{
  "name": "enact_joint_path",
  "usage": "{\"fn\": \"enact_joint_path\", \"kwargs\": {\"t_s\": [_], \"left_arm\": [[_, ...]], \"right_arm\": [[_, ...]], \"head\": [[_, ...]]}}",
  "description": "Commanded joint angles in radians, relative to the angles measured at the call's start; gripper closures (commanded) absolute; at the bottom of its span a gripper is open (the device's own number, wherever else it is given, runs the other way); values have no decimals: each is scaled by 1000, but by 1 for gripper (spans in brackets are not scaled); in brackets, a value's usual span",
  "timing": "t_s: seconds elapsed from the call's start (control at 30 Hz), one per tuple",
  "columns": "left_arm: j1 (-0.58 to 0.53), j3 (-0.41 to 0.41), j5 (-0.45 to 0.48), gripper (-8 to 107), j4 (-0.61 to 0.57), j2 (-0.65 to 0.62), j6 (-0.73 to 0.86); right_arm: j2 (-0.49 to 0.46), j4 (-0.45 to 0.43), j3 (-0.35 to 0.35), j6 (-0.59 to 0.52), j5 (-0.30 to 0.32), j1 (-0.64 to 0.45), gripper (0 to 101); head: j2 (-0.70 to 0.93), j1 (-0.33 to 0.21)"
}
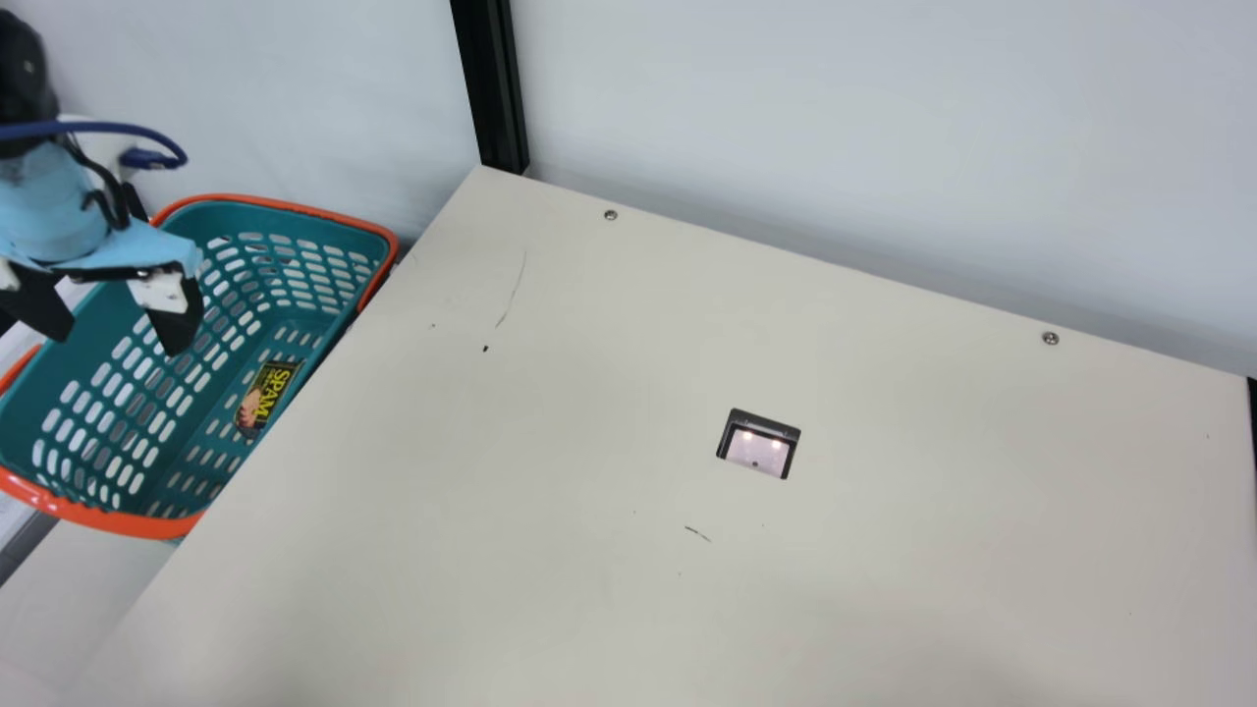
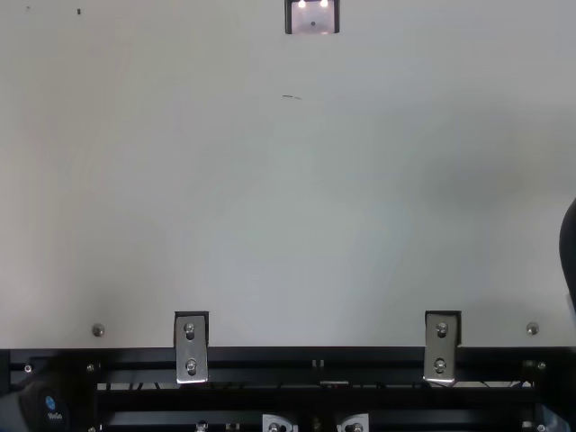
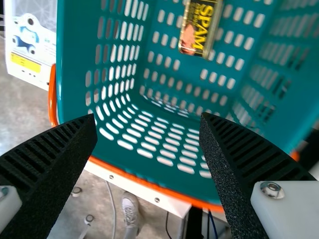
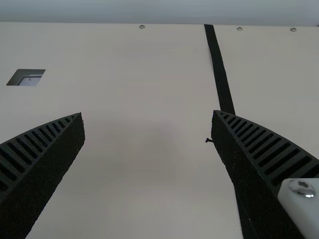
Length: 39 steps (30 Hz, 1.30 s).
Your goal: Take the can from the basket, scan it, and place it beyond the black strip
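While the can (image 1: 267, 398) is lying low in the basket (image 1: 147, 528), near the side by the bench (image 1: 589, 609), the pick looks like the bit most easily botched. The jaws of the left gripper (image 3: 148, 117) are spread wide over the basket with nothing held, so if they're lowered at a bad angle, the basket wall could be snagged or the bench edge bumped. If the can is only pinched by its top edge, it could be dropped, tbh.

At the scanner (image 1: 756, 454), the code could be missed if the wrong face is presented. The black strip (image 4: 219, 69) is set well off from the scanner, so a handover may be needed, and the can could be lost if it's let go too early. If it's released too soon at the end, it'd be left short of the strip. The jaws of the right gripper (image 4: 148, 114) are parted and empty too.

For the count: one can, one basket, one scanner, one strip, two grippers.
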Motion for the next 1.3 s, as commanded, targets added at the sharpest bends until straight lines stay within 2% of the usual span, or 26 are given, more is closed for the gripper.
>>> {"fn": "enact_joint_path", "kwargs": {"t_s": [0.0, 0.23, 0.5, 0.7, 0.93, 1.27], "left_arm": [[-10, 4, -20, 9, 47, 66, -59], [-35, 0, -96, 9, 84, 227, -154], [-33, 1, -222, 9, -7, 338, -86], [-21, 26, -366, 9, -51, 360, -27], [-12, 65, -501, 9, -50, 360, -1], [14, 57, -573, 9, -37, 402, -13]], "right_arm": [[0, 0, 0, 0, 0, 0, 0], [0, 0, 0, 0, 0, 0, 0], [0, 0, 0, 0, 0, 0, 0], [0, 0, 0, 0, 0, 0, 0], [0, 0, 0, 0, 0, 0, 0], [0, 0, 0, 0, 0, 0, 0]], "head": [[-1, -31], [-1, -31], [-1, -31], [-1, -31], [-1, -31], [-1, -31]]}}
